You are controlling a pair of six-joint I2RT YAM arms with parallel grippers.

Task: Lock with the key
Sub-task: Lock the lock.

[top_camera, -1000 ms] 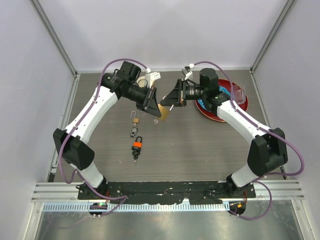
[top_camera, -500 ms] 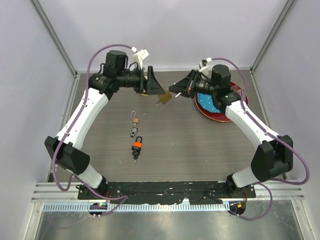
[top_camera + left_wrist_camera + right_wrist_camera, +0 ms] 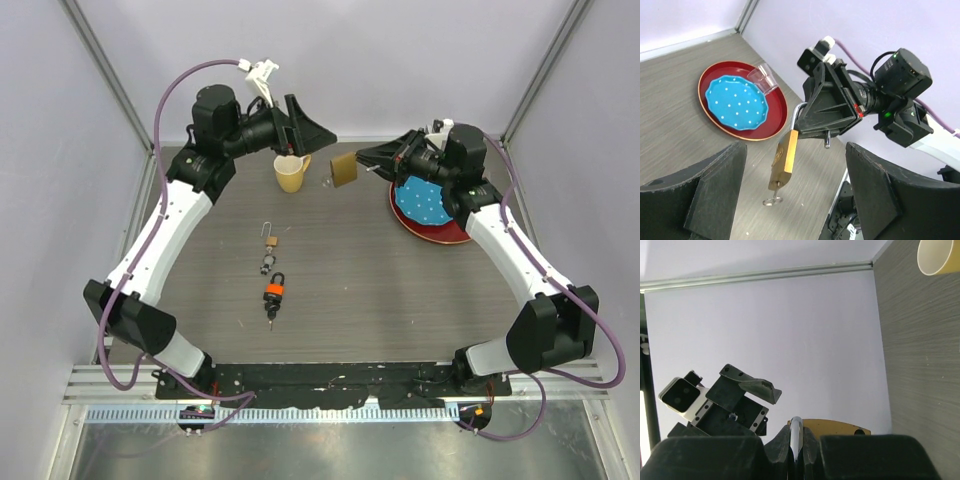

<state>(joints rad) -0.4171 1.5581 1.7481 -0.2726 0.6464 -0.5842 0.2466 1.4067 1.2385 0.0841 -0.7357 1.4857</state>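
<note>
Near the desk's (image 3: 400, 290) far edge, between cup (image 3: 291, 173) and red tray (image 3: 455, 232), the padlock (image 3: 343, 169) hangs airborne, key (image 3: 774, 187) beneath, shackle pinched by the outstretched right end effector (image 3: 362, 160). The left end effector (image 3: 312, 132), raised opposite, gapes wide.

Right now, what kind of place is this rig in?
Likely a lab test cell, not a home. Plain walls on metal posts box in a table. The arms are bolted to a rail. Props like a padlock and cup are about.
</note>
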